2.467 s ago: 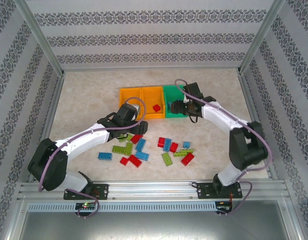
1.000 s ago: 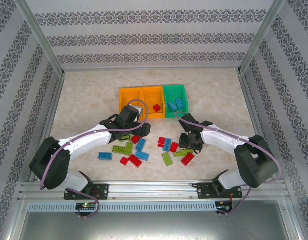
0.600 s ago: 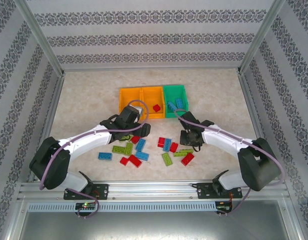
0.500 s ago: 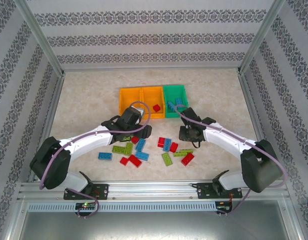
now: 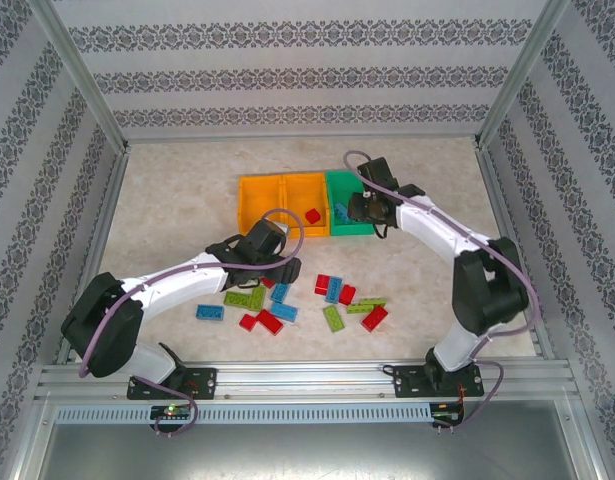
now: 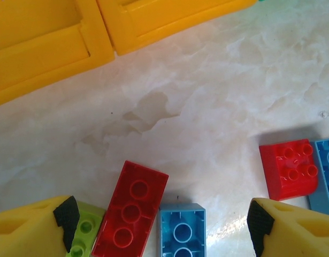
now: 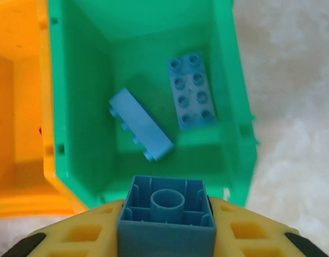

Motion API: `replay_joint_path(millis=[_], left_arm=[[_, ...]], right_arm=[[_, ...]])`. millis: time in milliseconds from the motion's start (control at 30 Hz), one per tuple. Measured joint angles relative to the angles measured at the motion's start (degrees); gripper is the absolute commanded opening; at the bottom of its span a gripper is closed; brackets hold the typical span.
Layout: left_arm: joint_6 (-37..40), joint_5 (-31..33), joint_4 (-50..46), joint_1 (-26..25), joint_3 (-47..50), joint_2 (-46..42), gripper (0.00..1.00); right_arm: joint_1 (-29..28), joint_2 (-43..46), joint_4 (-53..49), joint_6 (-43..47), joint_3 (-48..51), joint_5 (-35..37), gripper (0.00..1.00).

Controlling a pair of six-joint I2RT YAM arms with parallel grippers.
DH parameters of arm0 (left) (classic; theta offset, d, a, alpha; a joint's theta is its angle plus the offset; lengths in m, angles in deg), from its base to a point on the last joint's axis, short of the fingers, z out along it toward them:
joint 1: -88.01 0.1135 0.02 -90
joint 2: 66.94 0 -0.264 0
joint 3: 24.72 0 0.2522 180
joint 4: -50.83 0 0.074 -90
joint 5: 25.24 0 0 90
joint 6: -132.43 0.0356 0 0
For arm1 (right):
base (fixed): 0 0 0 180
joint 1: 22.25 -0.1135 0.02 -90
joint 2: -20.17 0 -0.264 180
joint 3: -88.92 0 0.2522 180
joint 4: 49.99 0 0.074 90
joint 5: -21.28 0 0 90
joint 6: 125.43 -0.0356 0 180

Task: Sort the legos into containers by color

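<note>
The right end effector [image 7: 167, 227] has swung up from the loose pile and now hangs over the near edge of the green bin [image 7: 229, 80]. Its fingers are pinched on a square blue brick [image 7: 167, 211], hollow underside facing the wrist camera. Below it, inside the green bin, lie two more blue bricks [image 7: 140, 124], one on its side and the other flat with its studs up. A red brick [image 5: 313, 215] sits in the orange bin [image 5: 305, 188] just left of the green bin, and a second orange bin [image 5: 259, 195] lies further left.

The left end effector [image 6: 161, 217] is spread wide, low over the counter [image 6: 207, 107] near-left of the green bin. Between its fingers lie a long red brick [image 6: 132, 211] and a blue one [image 6: 180, 230], touching side by side. The remaining legos [image 5: 332, 300] are scattered on the near side of the green bin.
</note>
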Motion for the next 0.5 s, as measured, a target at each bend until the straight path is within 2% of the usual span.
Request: replay_joint_path(millis=[267, 367, 500], left_arm=[[0.1, 0.7, -2.1, -0.1, 0.0, 0.5, 0.83], [0.5, 0.5, -2.8, -0.1, -0.2, 2.5, 0.82], [1.6, 0.5, -4.4, -0.1, -1.5, 5.1, 0.79]], right_arm=[[0.0, -9.4, 1.0, 1.5, -6.1, -1.9, 0.47], [0.0, -10.3, 1.4, 1.7, -6.6, -2.4, 0.57], [0.0, -10.4, 2.4, 1.9, -6.8, -3.1, 0.61]])
